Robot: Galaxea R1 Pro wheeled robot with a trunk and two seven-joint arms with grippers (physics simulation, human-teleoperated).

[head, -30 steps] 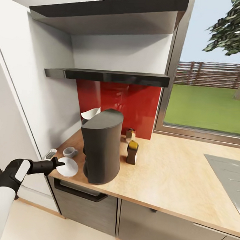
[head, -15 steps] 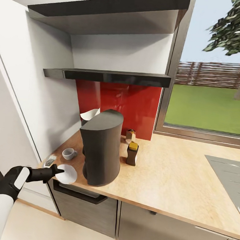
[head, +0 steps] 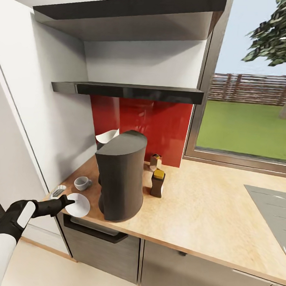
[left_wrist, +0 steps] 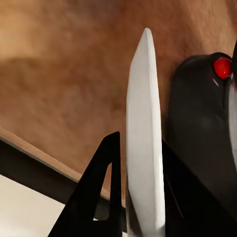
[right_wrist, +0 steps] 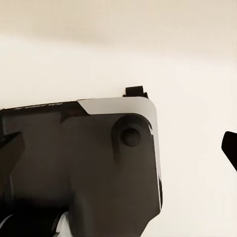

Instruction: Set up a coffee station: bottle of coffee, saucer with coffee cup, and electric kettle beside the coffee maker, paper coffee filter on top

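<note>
The dark grey coffee maker (head: 119, 178) stands on the wooden countertop (head: 206, 209). At its left, my left gripper (head: 67, 202) is shut on the rim of the white saucer (head: 80, 204), near the counter's front left corner. The left wrist view shows the saucer (left_wrist: 145, 148) edge on between my black fingers (left_wrist: 101, 195), with the coffee maker (left_wrist: 200, 128) and its red light beyond. The grey coffee cup (head: 82, 183) sits on the counter just behind the saucer. A white paper filter (head: 107, 136) pokes up behind the coffee maker. The yellow-capped coffee bottle (head: 157, 182) stands to its right. The kettle is out of view.
A second small bottle (head: 155, 160) stands by the red backsplash (head: 161, 123). A small metal object (head: 58, 192) lies at the counter's left edge against the white wall. Two dark shelves (head: 129, 91) hang overhead. A sink (head: 273, 212) lies far right. My right gripper's fingertip (right_wrist: 230, 148) shows over pale floor.
The view has shifted a little. My left gripper, still holding the saucer, has drawn slightly toward the counter's front left corner.
</note>
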